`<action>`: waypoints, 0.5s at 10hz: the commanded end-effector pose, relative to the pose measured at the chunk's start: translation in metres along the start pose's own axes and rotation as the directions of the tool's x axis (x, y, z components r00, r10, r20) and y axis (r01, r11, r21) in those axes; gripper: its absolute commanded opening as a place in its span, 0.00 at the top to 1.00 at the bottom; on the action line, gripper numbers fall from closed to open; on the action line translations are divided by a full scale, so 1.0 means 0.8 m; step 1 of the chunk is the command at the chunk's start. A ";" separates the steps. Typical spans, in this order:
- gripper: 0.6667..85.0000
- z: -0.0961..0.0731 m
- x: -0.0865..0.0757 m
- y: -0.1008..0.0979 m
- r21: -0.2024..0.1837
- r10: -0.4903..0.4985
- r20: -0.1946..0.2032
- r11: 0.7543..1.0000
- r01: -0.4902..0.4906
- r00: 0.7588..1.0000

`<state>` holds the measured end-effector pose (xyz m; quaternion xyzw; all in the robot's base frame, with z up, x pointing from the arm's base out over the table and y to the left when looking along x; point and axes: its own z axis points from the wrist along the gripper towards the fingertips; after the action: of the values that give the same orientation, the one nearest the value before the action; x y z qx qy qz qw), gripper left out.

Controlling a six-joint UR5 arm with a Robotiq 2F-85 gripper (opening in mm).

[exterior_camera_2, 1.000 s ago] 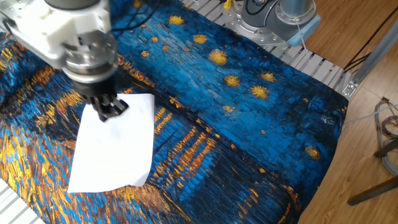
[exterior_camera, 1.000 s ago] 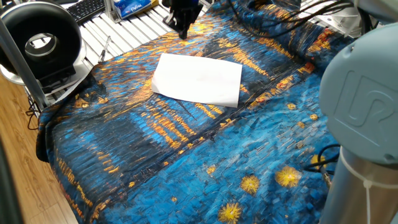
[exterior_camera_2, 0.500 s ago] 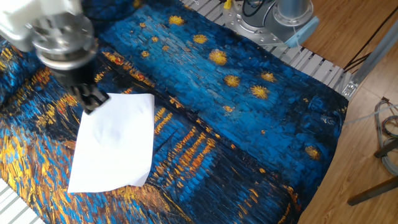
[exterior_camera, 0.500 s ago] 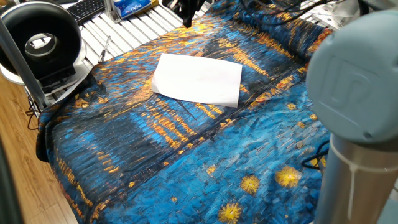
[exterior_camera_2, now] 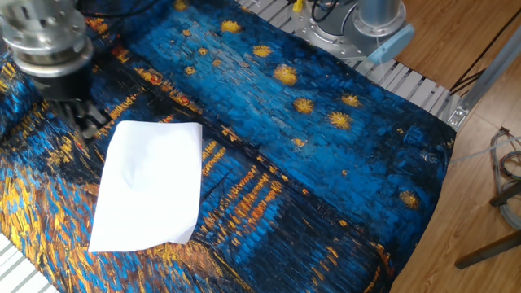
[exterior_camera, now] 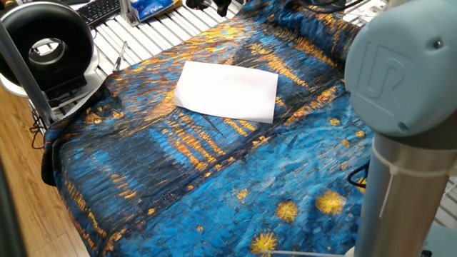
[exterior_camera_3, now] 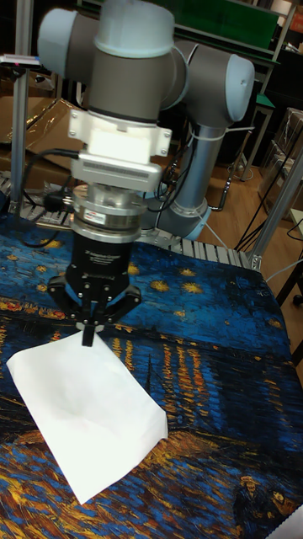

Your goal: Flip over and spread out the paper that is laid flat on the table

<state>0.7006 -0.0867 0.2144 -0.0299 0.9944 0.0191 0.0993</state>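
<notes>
**One sheet lying flat, gripper empty beside it**

One white paper (exterior_camera_2: 149,185) lies flat on the table (exterior_camera_2: 326,179), left of centre in the other fixed view and in the upper middle of one fixed view. All four corners show, and no edge looks lifted, though the corner at the lower right of the sheet in the other fixed view may curl very slightly.

In the tall view the gripper (exterior_camera_3: 88,335) hangs above the table near the sheet's far corner, fingers drawn together with nothing between them. In the other fixed view it sits at the upper left of the frame, just off the paper's top-left corner and apart from it; the tips are blurred there. In one fixed view only a dark scrap of it shows at the top edge.

Whether the sheet has been turned cannot be read from the pictures, since both faces would look alike. If a flip is the step in hand, I judge the hard part to be getting under a thin sheet on soft cloth. A sensible way:

- part the fingers a little first;
- come down at a corner or short edge, not the middle;
- press lightly and pinch so the paper buckles up between the tips;
- lift low, carry the edge over in an arc, and release before dragging the cloth.

Gripping too hard risks a crease.
</notes>
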 end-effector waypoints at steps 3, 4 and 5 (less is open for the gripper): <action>1.00 0.004 0.006 -0.035 0.012 0.006 -0.021 1.000 -0.006 1.000; 1.00 0.004 0.009 -0.035 0.014 0.003 -0.031 1.000 -0.002 1.000; 1.00 0.005 0.010 -0.038 0.023 -0.005 -0.035 1.000 0.006 0.999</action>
<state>0.6981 -0.1115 0.2094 -0.0299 0.9956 0.0085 0.0883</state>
